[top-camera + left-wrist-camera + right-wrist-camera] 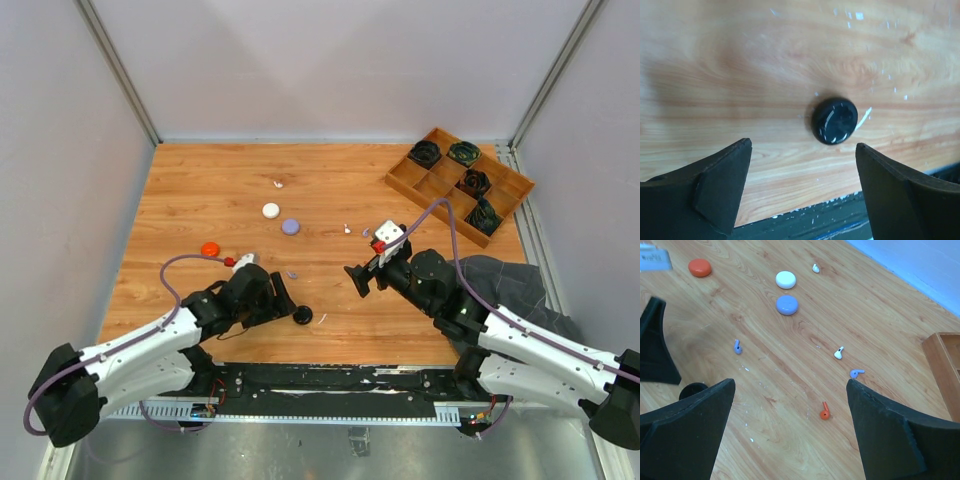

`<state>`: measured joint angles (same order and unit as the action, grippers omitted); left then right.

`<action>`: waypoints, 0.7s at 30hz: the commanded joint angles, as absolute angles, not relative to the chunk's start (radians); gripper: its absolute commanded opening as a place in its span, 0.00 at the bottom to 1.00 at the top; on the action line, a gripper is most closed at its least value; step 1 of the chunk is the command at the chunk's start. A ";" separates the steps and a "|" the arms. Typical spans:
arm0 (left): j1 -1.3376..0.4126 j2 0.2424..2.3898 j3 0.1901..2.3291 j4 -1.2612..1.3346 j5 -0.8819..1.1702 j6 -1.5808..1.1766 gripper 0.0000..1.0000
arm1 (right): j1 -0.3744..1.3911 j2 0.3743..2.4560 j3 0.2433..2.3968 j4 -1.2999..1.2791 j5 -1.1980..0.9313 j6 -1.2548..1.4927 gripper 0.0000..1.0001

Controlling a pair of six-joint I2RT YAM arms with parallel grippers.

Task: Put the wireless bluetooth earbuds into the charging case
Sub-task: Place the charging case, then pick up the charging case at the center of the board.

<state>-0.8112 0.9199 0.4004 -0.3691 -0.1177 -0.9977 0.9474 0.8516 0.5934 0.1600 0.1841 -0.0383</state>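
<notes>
Right wrist: five earbuds, four round cases

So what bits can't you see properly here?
- Left wrist view: the inside of the black case, hidden by its shut lid.
- Right wrist view: the wooden tray, cut off by the right edge.
- Top view: the earbuds, too small to tell their shapes.

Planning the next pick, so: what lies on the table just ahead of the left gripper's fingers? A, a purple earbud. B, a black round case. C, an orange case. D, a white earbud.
B: the left wrist view shows a glossy black round case on the table just ahead of the open left gripper, touching neither finger.
</notes>
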 commanded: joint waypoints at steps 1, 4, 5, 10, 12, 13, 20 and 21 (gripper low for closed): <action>-0.704 0.855 0.499 -0.575 -0.245 -0.901 0.94 | 0.917 0.841 0.588 0.180 0.169 -0.020 0.95; -0.579 0.848 0.571 -0.622 -0.270 -0.826 0.99 | 0.917 0.842 0.589 0.176 0.162 -0.023 0.95; -0.544 0.849 0.579 -0.610 -0.260 -0.805 0.99 | 0.915 0.842 0.588 0.176 0.160 -0.023 0.95; -0.463 0.892 0.664 -0.596 -0.348 -0.712 0.99 | 0.911 0.845 0.589 0.175 0.151 -0.023 0.95; -0.401 0.917 0.696 -0.583 -0.374 -0.669 0.99 | 0.909 0.844 0.588 0.176 0.146 -0.021 0.95; -0.357 0.932 0.711 -0.570 -0.350 -0.644 0.99 | 0.907 0.843 0.588 0.176 0.144 -0.019 0.96; -0.112 1.108 0.758 -0.510 -0.286 -0.581 0.99 | 0.904 0.827 0.586 0.178 0.131 -0.008 0.96; -0.103 1.134 0.764 -0.502 -0.304 -0.569 0.99 | 0.904 0.824 0.584 0.178 0.131 -0.006 0.96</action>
